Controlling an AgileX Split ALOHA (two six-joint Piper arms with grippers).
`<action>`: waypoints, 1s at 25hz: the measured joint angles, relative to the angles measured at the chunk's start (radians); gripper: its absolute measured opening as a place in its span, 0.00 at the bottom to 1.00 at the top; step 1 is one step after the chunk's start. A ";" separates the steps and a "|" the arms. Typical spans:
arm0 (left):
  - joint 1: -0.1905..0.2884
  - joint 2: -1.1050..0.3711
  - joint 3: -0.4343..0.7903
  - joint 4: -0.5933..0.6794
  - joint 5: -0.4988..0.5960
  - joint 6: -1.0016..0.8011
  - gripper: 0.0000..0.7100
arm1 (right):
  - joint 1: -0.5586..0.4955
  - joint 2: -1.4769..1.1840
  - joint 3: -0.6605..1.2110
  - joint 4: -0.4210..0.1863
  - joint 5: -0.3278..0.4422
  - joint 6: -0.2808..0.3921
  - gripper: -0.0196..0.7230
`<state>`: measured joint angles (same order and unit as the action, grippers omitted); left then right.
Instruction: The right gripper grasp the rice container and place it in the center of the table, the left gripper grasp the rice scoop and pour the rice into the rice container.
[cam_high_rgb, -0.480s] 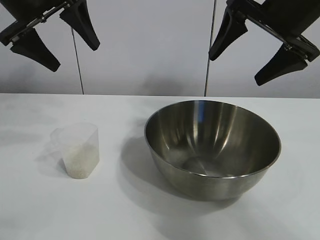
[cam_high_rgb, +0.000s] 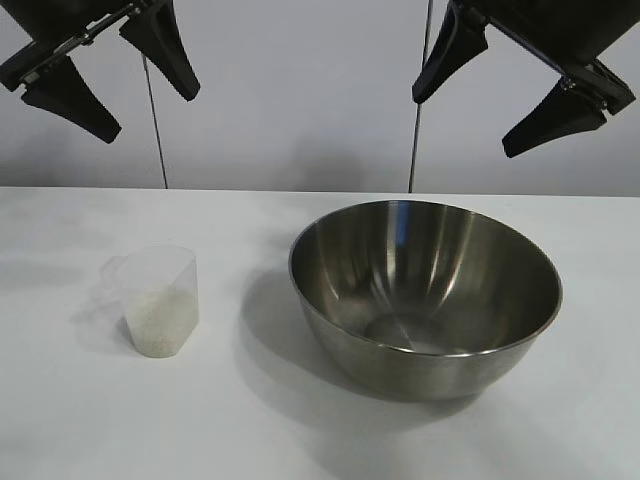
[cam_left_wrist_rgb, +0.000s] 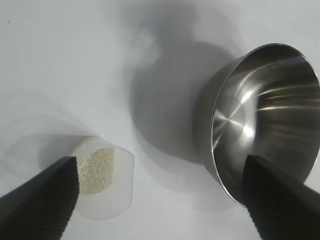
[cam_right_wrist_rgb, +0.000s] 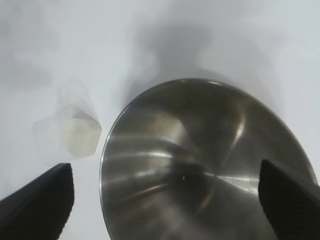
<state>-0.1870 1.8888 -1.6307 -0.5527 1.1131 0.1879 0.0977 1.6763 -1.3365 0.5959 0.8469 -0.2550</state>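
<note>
Both sets of fingers are spread wide and empty, hanging high over the back edge of the desk (cam_high_rgb: 60, 430): the left gripper (cam_high_rgb: 108, 68) above the rice scoop (cam_high_rgb: 158, 300), the right gripper (cam_high_rgb: 508, 75) above the steel rice container (cam_high_rgb: 425, 295). The bowl sits right of the desk's middle, the scoop well apart toward the left edge. The rolled rim looks slick (and curved), so I'd expect fingers to slip off. The light scoop could tip, spilling the rice (cam_high_rgb: 155, 322) on the desk.
</note>
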 joint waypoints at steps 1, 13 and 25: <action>0.000 0.000 0.000 0.000 0.000 0.000 0.90 | 0.000 -0.009 0.000 0.000 -0.003 0.000 0.96; 0.000 0.000 0.000 0.000 0.000 0.001 0.90 | 0.000 -0.040 0.098 -0.286 0.033 0.140 0.96; 0.000 0.000 0.000 0.000 0.000 0.001 0.90 | 0.000 0.142 0.290 -0.210 -0.209 0.114 0.93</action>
<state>-0.1870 1.8888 -1.6307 -0.5527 1.1131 0.1891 0.0977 1.8179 -1.0467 0.3857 0.6383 -0.1411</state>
